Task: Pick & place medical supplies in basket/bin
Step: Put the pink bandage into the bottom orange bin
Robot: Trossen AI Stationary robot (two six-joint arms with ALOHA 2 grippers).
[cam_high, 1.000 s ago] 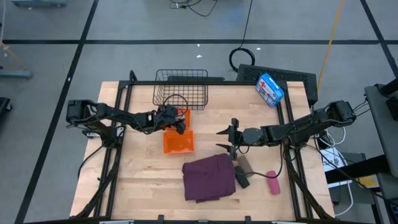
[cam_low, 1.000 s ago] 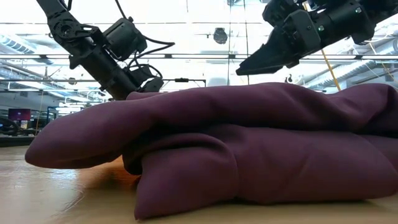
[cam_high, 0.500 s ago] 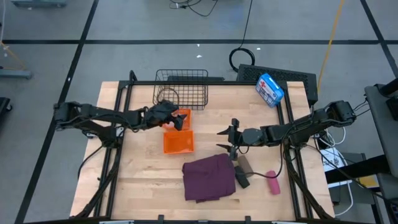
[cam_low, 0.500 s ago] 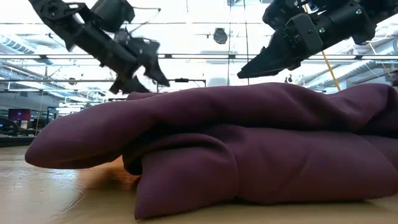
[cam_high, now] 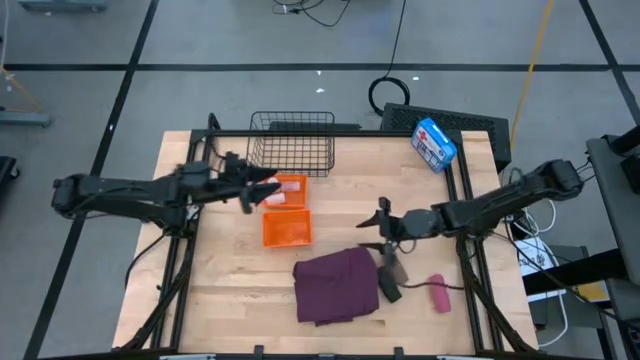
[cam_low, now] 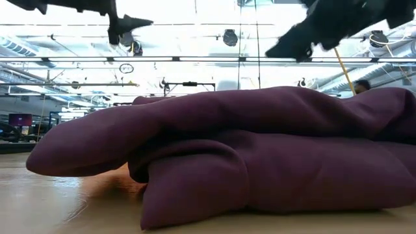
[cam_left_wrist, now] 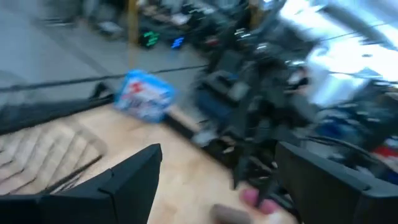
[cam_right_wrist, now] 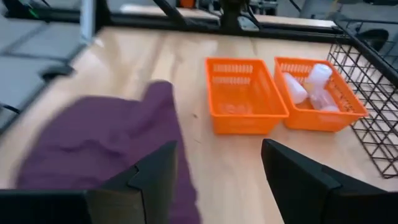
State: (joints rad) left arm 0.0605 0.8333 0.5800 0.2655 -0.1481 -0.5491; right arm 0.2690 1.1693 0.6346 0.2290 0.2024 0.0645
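While the left jaws (cam_high: 262, 190) are standing wide and empty just beside the orange trays, the right jaws (cam_high: 372, 224) are hanging parted and empty too, above the desk (cam_high: 230, 270) and close to the remaining supplies. Nearest the right jaws, just below and to their own left, the large purple-maroon cloth (cam_high: 335, 285) is lying crumpled in soft folds on the desk. It is looking limp and light, so it is likely going to sag and trail when lifted; a pinch on a thick raised fold near its middle should gather more fabric than a grab at a thin edge. Beside the cloth, almost under the right jaws, a brown roll (cam_high: 391, 264) and a black roll (cam_high: 388, 289) are lying close together, with a pink roll (cam_high: 438, 294) a little farther out. These seem light and slightly springy, and they may roll away, so squeezing across the round body looks safest. Ahead of the right jaws, one of the two bright orange plastic trays (cam_right_wrist: 272, 102) is holding small white vials (cam_right_wrist: 309, 84), the other showing nothing. Just beyond the left jaws, the black wire-mesh basket (cam_high: 292, 144) is sitting against the trays.
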